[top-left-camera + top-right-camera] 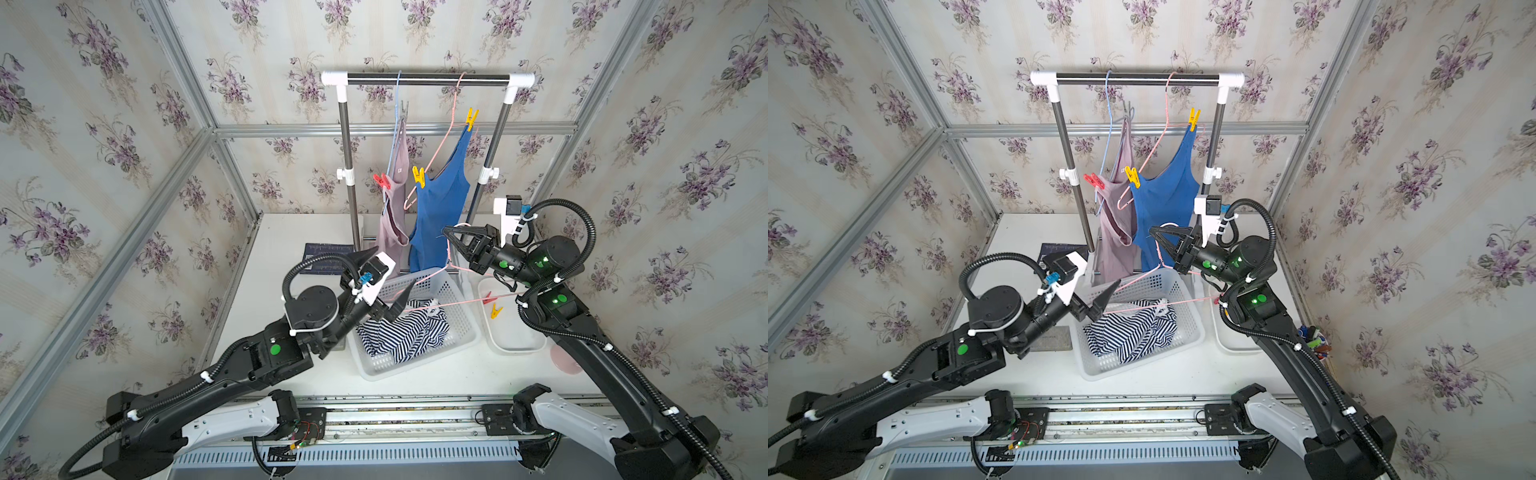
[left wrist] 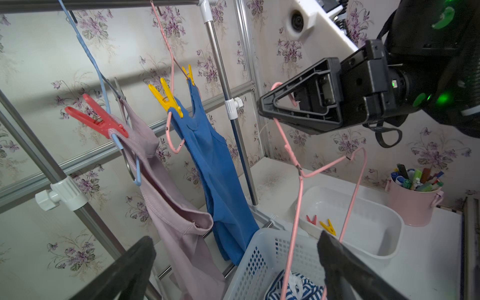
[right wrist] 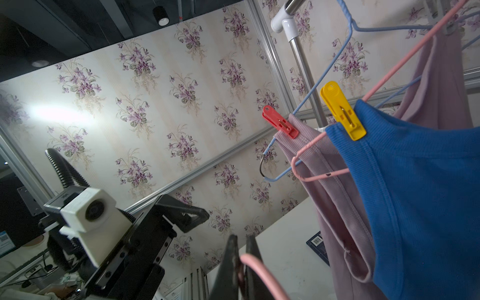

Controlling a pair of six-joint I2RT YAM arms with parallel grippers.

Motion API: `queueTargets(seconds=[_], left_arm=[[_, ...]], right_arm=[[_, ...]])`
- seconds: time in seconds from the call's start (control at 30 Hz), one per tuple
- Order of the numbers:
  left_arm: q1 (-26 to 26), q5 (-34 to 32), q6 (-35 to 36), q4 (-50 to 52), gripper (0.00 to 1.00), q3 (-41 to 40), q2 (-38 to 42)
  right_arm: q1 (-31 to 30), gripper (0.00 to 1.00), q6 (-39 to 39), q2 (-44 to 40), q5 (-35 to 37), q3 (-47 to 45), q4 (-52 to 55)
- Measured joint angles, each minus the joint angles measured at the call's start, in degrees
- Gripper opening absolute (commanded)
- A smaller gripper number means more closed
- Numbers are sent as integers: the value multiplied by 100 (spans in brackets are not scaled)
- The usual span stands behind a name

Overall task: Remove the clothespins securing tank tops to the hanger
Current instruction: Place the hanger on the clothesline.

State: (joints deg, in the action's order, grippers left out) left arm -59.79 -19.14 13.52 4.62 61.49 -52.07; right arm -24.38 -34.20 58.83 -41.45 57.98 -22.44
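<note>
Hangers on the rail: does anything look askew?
Yes. On the rail, the blue hanger and pink hanger hang steeply tilted rather than level, so the mauve top and blue top hang lopsided.

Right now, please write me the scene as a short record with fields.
left hand: open, above basket
right hand: shut on bare pink hanger
striped top: in basket
pink top: hung, red pin on one strap
blue top: hung, two yellow pins
tray: loose red pin, loose yellow pin
</note>
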Motion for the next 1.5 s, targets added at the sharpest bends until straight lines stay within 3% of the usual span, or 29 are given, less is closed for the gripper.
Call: queueTargets(seconds=[0.13, 0.37, 0.9, 1.17, 1.43, 1.5], left_arm=[[533, 1049, -238, 767, 99, 181, 66], [629, 2271, -393, 1620, 99, 466, -494], [708, 2758, -787, 1766, 99, 55, -763], [824, 2804, -955, 1714, 66, -199, -796], [837, 2688, -994, 1585, 1, -356, -822], [835, 2706, -988, 1578, 0, -369, -822]], right_arm=[[31, 0, 162, 4, -337, -33, 42], [33, 0, 254, 122, -590, -50, -20], [55, 0, 341, 168, -619, 7, -173], [74, 0, 417, 79, -562, -9, -175], [114, 0, 437, -48, -341, -136, -186], [120, 0, 435, -66, -278, -201, -216]])
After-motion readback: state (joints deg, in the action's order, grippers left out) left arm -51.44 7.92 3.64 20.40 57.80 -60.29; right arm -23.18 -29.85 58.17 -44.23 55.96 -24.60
